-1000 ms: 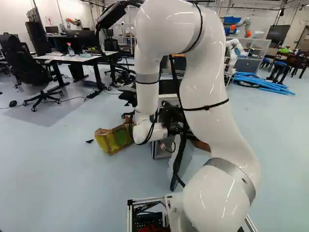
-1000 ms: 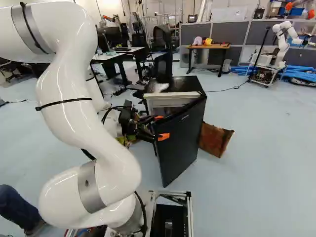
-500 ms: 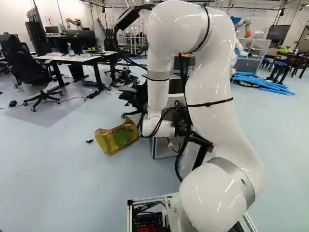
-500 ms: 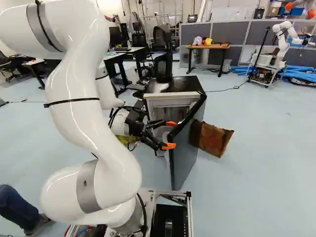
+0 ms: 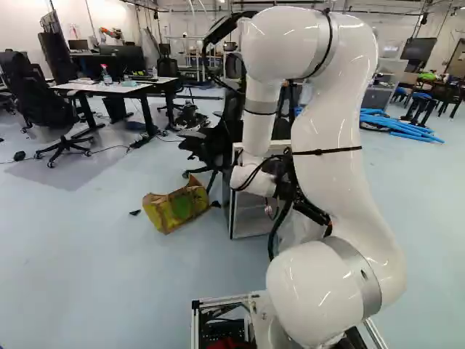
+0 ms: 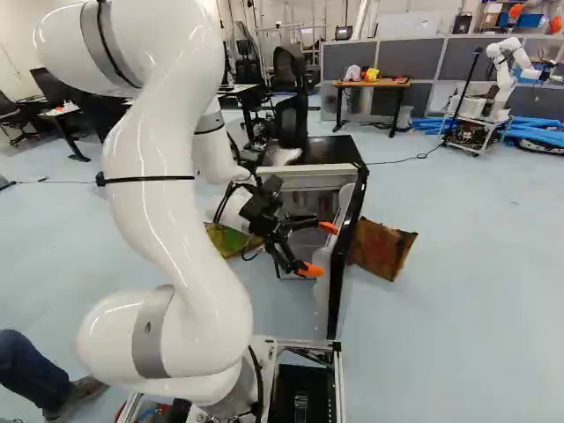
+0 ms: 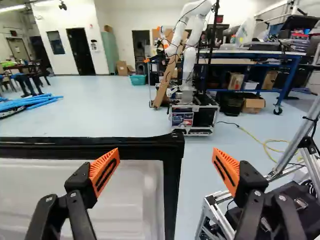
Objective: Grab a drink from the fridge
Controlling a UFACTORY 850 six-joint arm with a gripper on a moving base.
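Black-rimmed fridge door (image 6: pixel 342 256), long axis upright, free edge toward the base (image 6: pixel 338 379).

The pale blue-grey floor (image 5: pixel 87 276) carries the fridge (image 6: pixel 330 153), which stands upright with its door open. Near it, at the left in the left base view, lies a yellow-green bag (image 5: pixel 176 209), with a small black scrap (image 5: pixel 135 212) farther left. A brown bag or box (image 6: pixel 388 251) sits beyond the door. Blue tubes (image 5: pixel 399 127) lie bundled well apart, farther back.
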